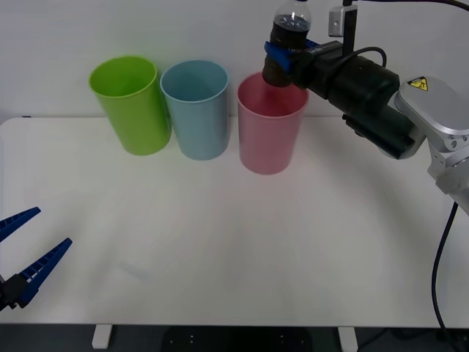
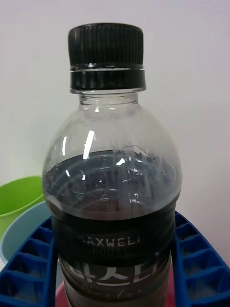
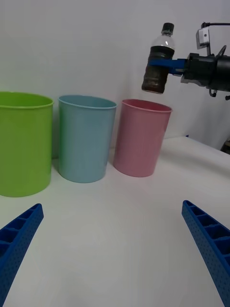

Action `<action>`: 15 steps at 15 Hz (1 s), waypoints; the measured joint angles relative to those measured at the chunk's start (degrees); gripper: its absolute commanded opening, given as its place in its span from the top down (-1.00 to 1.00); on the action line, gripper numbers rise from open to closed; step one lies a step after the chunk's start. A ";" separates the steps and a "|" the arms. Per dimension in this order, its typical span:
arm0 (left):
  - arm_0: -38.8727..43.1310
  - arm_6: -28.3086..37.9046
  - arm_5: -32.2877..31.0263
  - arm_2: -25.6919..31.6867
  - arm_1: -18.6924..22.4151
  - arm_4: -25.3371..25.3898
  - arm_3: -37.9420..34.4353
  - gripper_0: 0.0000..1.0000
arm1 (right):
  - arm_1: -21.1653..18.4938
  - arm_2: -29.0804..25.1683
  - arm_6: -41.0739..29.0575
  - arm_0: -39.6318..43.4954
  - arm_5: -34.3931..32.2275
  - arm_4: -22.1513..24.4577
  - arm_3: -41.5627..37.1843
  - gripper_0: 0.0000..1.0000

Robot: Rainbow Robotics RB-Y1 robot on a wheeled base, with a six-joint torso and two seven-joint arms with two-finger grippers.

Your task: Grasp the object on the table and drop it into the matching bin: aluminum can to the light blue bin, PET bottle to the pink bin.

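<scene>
The PET bottle [image 1: 289, 40] hangs above the rightmost bin [image 1: 270, 132] of three [image 1: 196, 110] [image 1: 132, 105] at the table's [image 1: 220, 242] back.

PET bottle [image 2: 112, 192]: clear glossy plastic with bright glints; cap [image 2: 106, 50] of black ribbed plastic; a dark printed label band.
Right pincer [image 1: 287, 53], above the pink bin: blue ribbed plastic fingers [image 2: 201, 264], matt, clamped on the bottle.
Left pincer [image 3: 115, 249]: the same blue plastic, finely dotted, fingers spread.
Pink bin [image 1: 270, 125], light blue bin [image 1: 196, 110], lime green bin [image 1: 130, 105]: smooth plastic, soft sheen.
Desk [image 1: 234, 242]: white, smooth, matt.
</scene>
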 measured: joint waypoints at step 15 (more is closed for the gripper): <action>0.00 0.00 0.00 0.00 0.00 0.00 0.00 -1.00 | -5.16 -2.27 1.25 10.94 -0.30 -2.26 -13.56 -1.00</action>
